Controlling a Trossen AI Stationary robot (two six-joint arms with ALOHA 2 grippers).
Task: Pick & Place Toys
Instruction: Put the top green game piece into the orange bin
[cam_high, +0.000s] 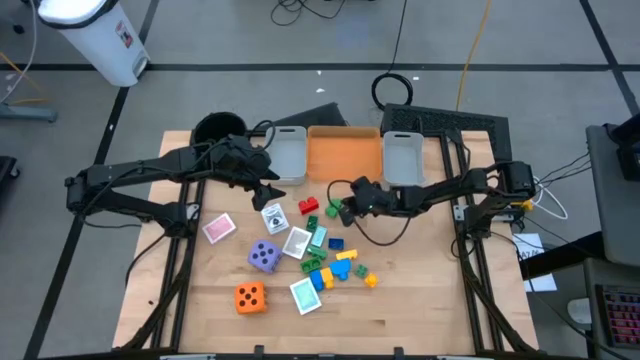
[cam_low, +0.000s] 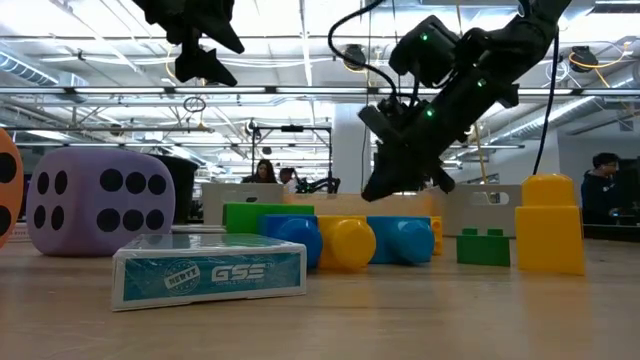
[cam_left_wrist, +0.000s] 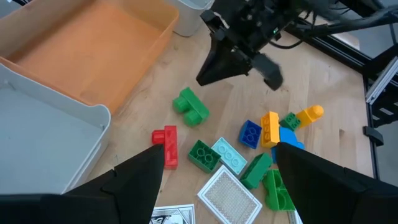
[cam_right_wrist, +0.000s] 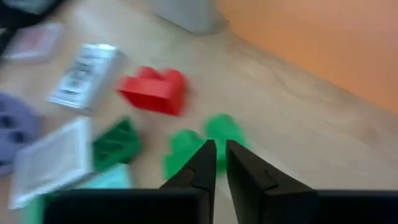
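Fingers of the right gripper (cam_right_wrist: 216, 163) are held nearly shut, empty — poised above the green brick (cam_right_wrist: 198, 144); left gripper (cam_high: 268, 189) is parked wide open at ten o'clock.

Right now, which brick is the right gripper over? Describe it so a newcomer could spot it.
Start at the orange rectangular plastic bin at the table's far edge, between two grey bins. Just in front of it, beside the right gripper, lies a bright green plastic brick. A red plastic brick sits next to it, so colour sets it apart, and it lies apart from the main brick pile.
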